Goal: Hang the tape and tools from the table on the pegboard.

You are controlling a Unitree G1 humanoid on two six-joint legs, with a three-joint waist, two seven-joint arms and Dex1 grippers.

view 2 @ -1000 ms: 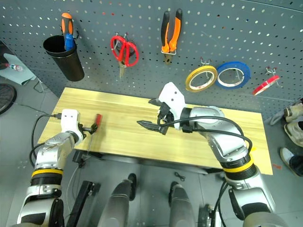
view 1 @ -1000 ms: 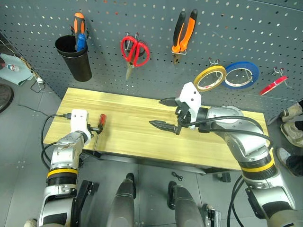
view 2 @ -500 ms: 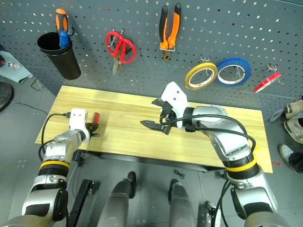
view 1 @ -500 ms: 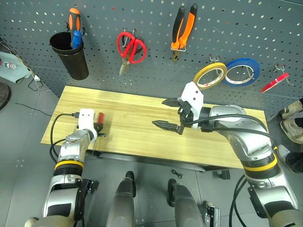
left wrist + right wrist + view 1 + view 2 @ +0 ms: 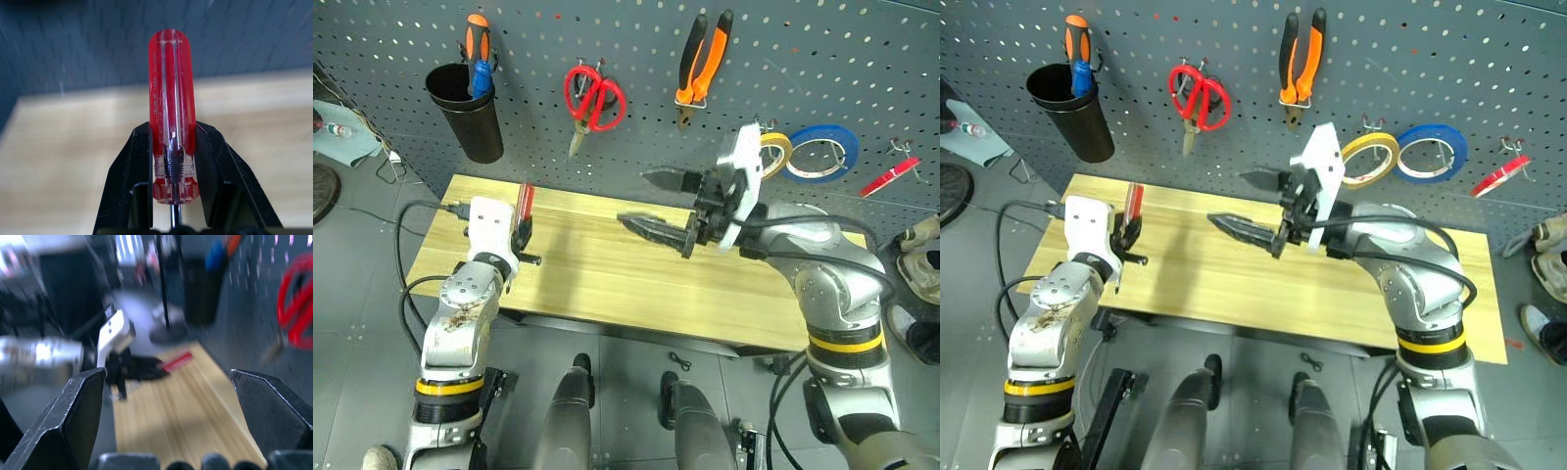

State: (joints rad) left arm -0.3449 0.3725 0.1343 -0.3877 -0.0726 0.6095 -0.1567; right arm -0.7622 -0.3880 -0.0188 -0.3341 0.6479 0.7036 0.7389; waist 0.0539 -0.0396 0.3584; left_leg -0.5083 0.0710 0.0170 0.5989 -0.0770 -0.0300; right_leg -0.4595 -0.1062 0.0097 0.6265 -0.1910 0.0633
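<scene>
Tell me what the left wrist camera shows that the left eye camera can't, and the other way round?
The left wrist view shows up close how the left hand clamps the red screwdriver near the base of its handle. The left eye view shows the pegboard with scissors, pliers, tape rolls and a black cup, plus the open right hand. Both show the screwdriver, the left hand and the table.

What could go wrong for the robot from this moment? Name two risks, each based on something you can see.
1. The left gripper clamps the red screwdriver only near the handle's base, so it may pivot or slip.
2. The open right gripper hangs over the table to the right of the screwdriver; the arms might collide.
</scene>
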